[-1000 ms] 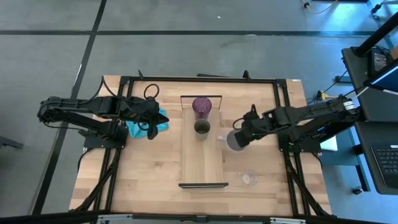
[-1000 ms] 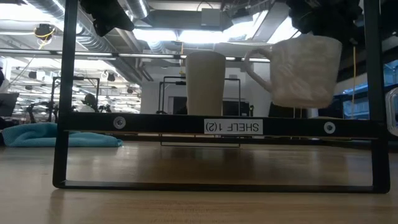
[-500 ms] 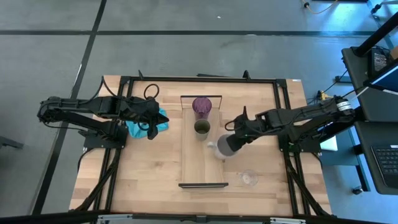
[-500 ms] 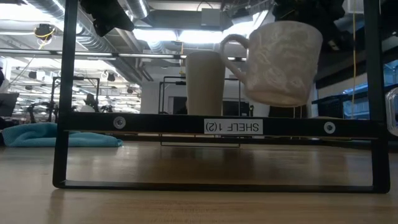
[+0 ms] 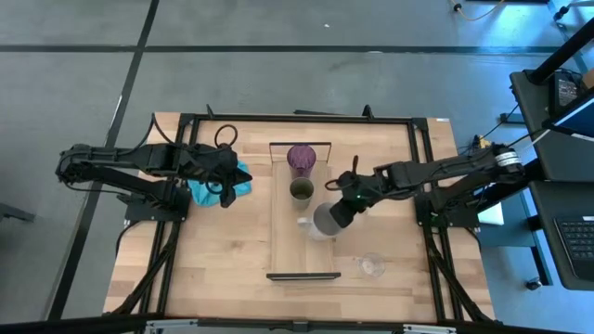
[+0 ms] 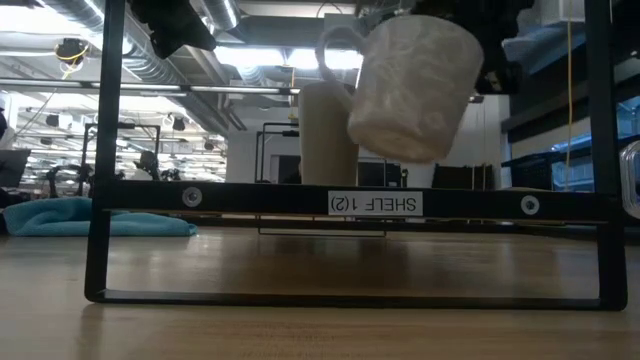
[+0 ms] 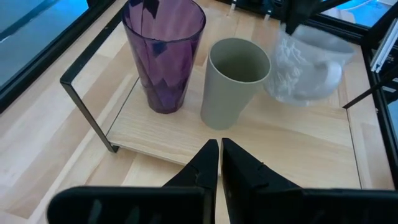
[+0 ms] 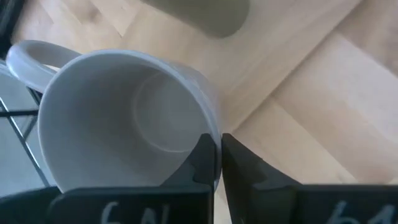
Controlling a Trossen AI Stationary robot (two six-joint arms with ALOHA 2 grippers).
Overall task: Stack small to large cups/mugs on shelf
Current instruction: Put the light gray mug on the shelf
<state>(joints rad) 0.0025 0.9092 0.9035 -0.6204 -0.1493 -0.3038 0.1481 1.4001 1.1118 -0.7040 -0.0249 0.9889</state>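
Observation:
The purple tumbler [image 5: 301,158] and the olive cup [image 5: 301,191] stand upright on the far half of the light-wood shelf [image 5: 302,250]. They also show in the left wrist view, the tumbler [image 7: 165,53] beside the cup [image 7: 233,81]. My right gripper [image 5: 345,206] is shut on the grey handled mug [image 5: 325,221] above the shelf's right side, just nearer than the olive cup. The tiny clear glass [image 5: 371,265] stands on the table right of the shelf. My left gripper [image 5: 225,183] is shut and empty over the teal cloth [image 5: 215,186], left of the shelf. My right gripper holds the mug by its rim [image 8: 214,140], on the side roughly opposite the handle [image 8: 28,56], with one finger inside the mug and one outside. The fingers come slanting down from the table's right. The mug [image 6: 410,85] hangs tilted, handle toward the table's left, clear of the shelf board.
The shelf has thin black frames at its near end [image 6: 100,150] and far end [image 5: 301,144]. Black rails [image 5: 297,118] border the tabletop. Bare shelf board [image 7: 292,143] lies nearer than the olive cup.
My right gripper has gone toward the table's left and a little toward its near edge, carrying the mug from beside the shelf's right edge to over the shelf. The mug has tipped further, its handle now pointing left.

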